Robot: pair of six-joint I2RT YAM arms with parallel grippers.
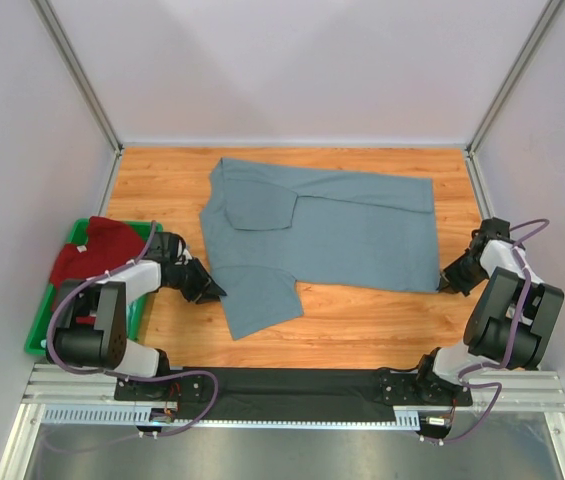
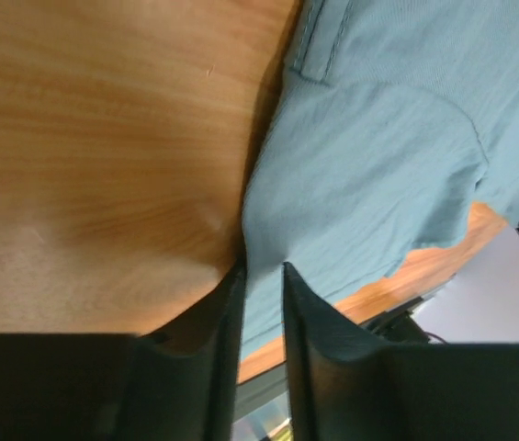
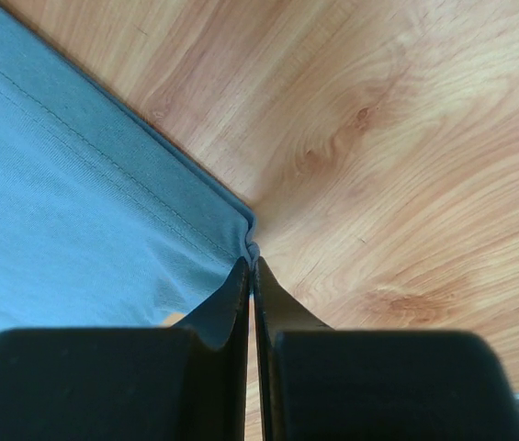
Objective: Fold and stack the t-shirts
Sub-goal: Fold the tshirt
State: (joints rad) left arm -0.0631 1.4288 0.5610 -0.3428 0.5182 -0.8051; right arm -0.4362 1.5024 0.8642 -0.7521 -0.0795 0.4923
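We've got the tee [image 1: 342,235] w/ long axis left-right — L gripper [image 1: 212,290] closing on its left edge, R gripper [image 1: 445,285] on near-right corner.

Count: 2 t-shirts in view, 1 grey-blue t-shirt [image 1: 332,235] and 1 dark red t-shirt [image 1: 92,250]. 1 green bin [image 1: 37,335]. 2 arms, left arm [image 1: 112,300] and right arm [image 1: 507,300]. 1 tool each, so 2 total: left tool [image 1: 212,290], right tool [image 1: 445,283], 2 fingers per tool. 1 wooden surface [image 1: 382,320]. 3 white walls [image 1: 292,70], 2 metal corner posts [image 1: 77,70] at the back.
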